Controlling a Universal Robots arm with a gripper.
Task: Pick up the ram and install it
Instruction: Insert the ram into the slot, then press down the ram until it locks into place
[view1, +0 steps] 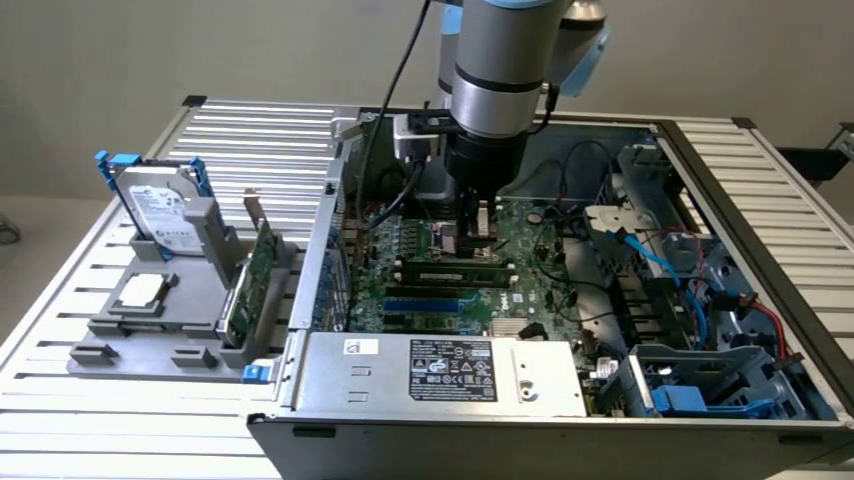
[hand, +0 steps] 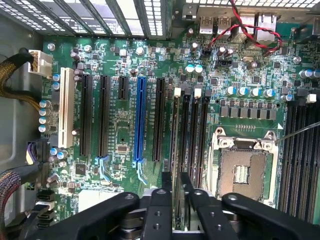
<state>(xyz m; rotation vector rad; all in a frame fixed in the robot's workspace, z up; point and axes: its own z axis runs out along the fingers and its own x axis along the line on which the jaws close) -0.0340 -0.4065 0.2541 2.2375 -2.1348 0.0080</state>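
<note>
The ram (view1: 457, 271) is a long, thin, dark stick standing on edge in a memory slot of the motherboard (view1: 534, 275), beside the processor socket (hand: 245, 170). In the wrist view the ram (hand: 175, 140) shows edge-on as a narrow green strip, running along the slot farthest from the socket up to a white latch (hand: 177, 92). My gripper (view1: 477, 238) points straight down inside the open computer case, directly over the ram. In the wrist view the gripper (hand: 176, 182) straddles the line of the strip. I cannot tell whether it touches the ram.
A grey fixture (view1: 147, 325) on the exterior view's left holds a hard drive (view1: 160, 210), a green expansion card (view1: 247, 290) and a square silver chip (view1: 140, 290). The power supply (view1: 447, 370) sits at the case front. Blue cables (view1: 654, 260) and drive bays crowd the right.
</note>
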